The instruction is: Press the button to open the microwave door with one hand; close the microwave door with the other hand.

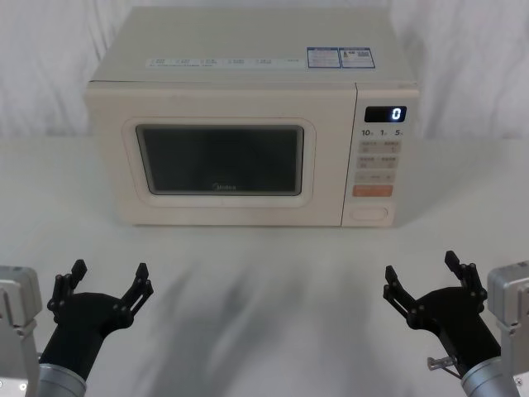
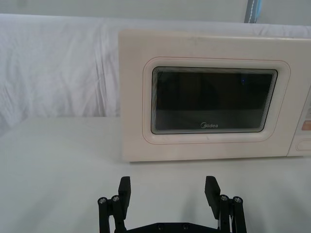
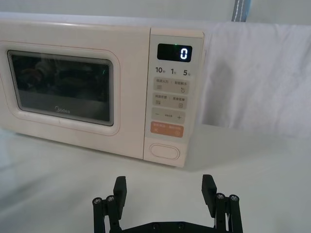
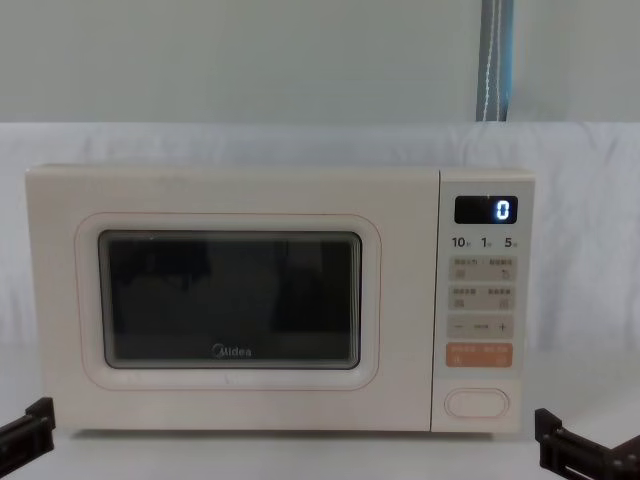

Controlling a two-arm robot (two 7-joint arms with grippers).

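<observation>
A cream-white microwave point(image 1: 248, 116) stands at the far middle of the white-covered surface point(image 1: 264, 273), its front facing the robot. The microwave door point(image 1: 223, 157) covers most of that front and sits flush with the body, shut. Its dark glass window point(image 4: 230, 298) carries the word "Midea" along the lower edge; through the glass the cavity looks dark, and whether anything lies inside cannot be told.

To the right of the door runs the narrow control panel point(image 4: 482, 300). At its top a digital display point(image 4: 486, 209) shows a lit "0". Below come small cream keys, then an orange rectangular button point(image 4: 478, 354), and at the very bottom the button point(image 4: 477, 402), a wide oval in cream with a thin outline. Nothing touches it.

The left gripper point(image 1: 109, 279) hovers at the near left of the surface, well apart from the microwave, jaws spread wide with nothing between them. In the left wrist view its two black fingertips point(image 2: 125, 191) stand apart, pointed toward the door's window.

The right gripper point(image 1: 423, 270) hovers at the near right, likewise well short of the microwave, jaws spread and empty. In the right wrist view its fingertips point(image 3: 209, 189) frame the space below the control panel, with the oval button in line ahead.

A white cloth backdrop point(image 1: 463, 50) hangs behind the microwave.
</observation>
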